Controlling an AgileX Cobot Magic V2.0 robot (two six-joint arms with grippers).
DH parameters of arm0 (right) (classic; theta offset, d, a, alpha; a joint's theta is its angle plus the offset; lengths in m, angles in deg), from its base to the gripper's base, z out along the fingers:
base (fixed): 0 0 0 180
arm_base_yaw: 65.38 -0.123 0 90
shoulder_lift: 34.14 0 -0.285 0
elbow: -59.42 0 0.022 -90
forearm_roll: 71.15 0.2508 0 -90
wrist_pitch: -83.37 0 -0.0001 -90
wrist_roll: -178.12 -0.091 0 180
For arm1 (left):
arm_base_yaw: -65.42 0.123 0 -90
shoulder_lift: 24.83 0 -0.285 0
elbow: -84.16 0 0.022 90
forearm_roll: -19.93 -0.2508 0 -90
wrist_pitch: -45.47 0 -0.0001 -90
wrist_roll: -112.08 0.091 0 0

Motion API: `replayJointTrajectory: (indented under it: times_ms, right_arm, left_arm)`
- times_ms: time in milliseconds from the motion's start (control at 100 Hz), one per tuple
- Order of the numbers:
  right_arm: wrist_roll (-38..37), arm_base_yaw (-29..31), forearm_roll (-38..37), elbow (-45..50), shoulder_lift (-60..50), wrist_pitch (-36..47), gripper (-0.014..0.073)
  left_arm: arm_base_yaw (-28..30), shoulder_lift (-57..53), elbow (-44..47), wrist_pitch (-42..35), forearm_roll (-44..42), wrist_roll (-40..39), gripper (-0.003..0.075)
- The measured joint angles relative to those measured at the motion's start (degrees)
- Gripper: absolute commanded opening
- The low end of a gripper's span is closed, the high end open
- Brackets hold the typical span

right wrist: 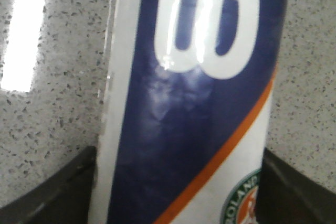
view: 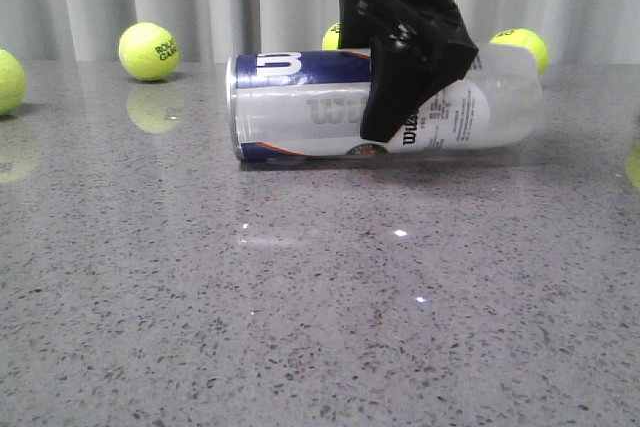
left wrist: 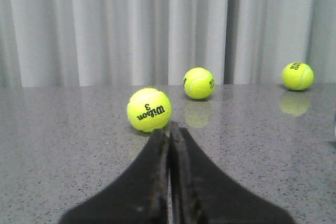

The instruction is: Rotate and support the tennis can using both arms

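Clear plastic tennis can with white-and-navy Wilson label, orange stripe and silver rim (view: pixel 320 107) lies on its side at upper centre of the front view, on the grey speckled worktop (view: pixel 300 327). My right tool (view: pixel 405 97) straddles it mid-body, fingers on both flanks, pinching it. Left tool (left wrist: pixel 169 145) pressed together, holding nothing, facing yellow-green tennis balls (left wrist: pixel 149 109). I judge the can light, smooth, slippery, prone to rolling; grip the labelled middle.

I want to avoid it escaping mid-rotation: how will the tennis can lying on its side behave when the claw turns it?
The tennis can lies on its round side, so it probably rolls easily. It looks empty, likely light. Its glossy label may slip between the right claw fingers.
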Motion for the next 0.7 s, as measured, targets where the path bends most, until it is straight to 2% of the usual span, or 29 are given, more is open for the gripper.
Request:
replayJointTrajectory:
  times_ms: [140, 330, 450, 550, 700]
  right_arm:
    - [0.12, 0.00, 0.00, 0.00, 0.33, -0.03, 0.0292]
    - [0.21, 0.00, 0.00, 0.00, 0.33, -0.63, 0.0508]
    - [0.21, 0.00, 0.00, 0.00, 0.33, -0.97, 0.0605]
    - [0.21, 0.00, 0.00, -0.23, 0.33, -1.07, 0.0646]
    - [0.21, 0.00, 0.00, -0.45, 0.33, -1.41, 0.0650]
  left_arm:
    - [0.00, 0.00, 0.00, 0.00, 0.00, 0.00, -0.0021]
    - [0.00, 0.00, 0.00, 0.00, 0.00, 0.00, -0.0021]
    - [0.00, 0.00, 0.00, 0.00, 0.00, 0.00, -0.0021]
    - [0.00, 0.00, 0.00, 0.00, 0.00, 0.00, -0.0021]
    - [0.00, 0.00, 0.00, 0.00, 0.00, 0.00, -0.0021]
